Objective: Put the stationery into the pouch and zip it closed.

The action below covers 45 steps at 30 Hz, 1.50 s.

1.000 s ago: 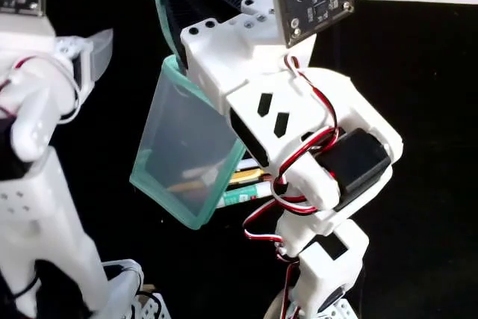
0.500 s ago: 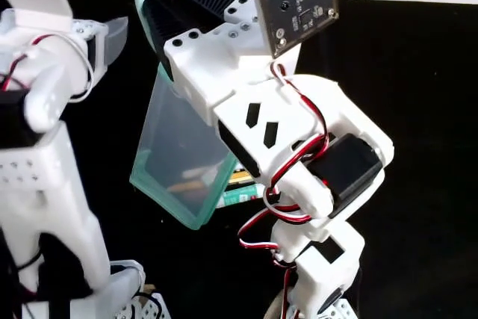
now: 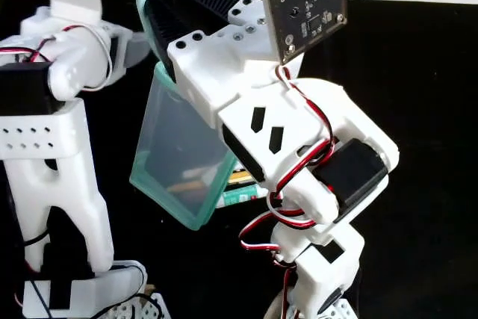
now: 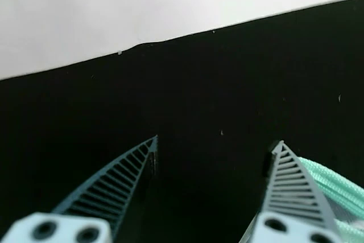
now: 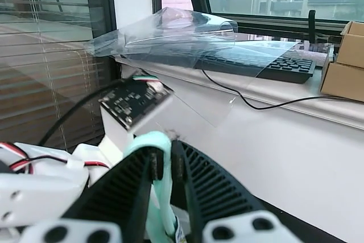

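The pouch (image 3: 179,147) is held up, tilted, by its teal strap (image 5: 149,140), on which the right gripper (image 5: 163,159) is clamped. The stationery (image 3: 196,179) is seen inside, at the low end. The left gripper (image 4: 216,140) is spread apart, and a teal cord (image 4: 335,189) is seen just beside one finger. Print on a green-white item (image 3: 240,198) at the pouch's low edge is too small to be read.
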Available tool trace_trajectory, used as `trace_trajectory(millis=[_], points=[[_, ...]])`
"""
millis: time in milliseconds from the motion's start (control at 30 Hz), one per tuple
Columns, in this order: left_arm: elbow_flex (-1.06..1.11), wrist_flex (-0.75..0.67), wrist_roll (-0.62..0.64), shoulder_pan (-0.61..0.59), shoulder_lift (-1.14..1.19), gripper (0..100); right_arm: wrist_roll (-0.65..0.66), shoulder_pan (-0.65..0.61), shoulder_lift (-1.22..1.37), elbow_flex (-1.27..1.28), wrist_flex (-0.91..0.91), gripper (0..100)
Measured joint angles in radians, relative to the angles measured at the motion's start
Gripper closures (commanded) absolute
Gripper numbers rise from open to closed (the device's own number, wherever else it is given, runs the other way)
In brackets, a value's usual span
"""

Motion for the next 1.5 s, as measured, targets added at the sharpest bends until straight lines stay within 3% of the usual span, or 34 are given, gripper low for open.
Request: trace_trajectory(millis=[367, 1367, 1500], points=[[0.0, 0.009, -0.091, 0.037, 0.087, 69, 0.0, 0.0, 0.0, -0.002, 0.014, 98.4], [-0.097, 0.009, -0.153, 0.095, 0.262, 69, 0.0, 0.0, 0.0, -0.002, 0.028, 98.4], [-0.114, 0.068, -0.218, 0.097, 0.261, 69, 0.0, 0.0, 0.0, -0.002, 0.028, 98.4]])
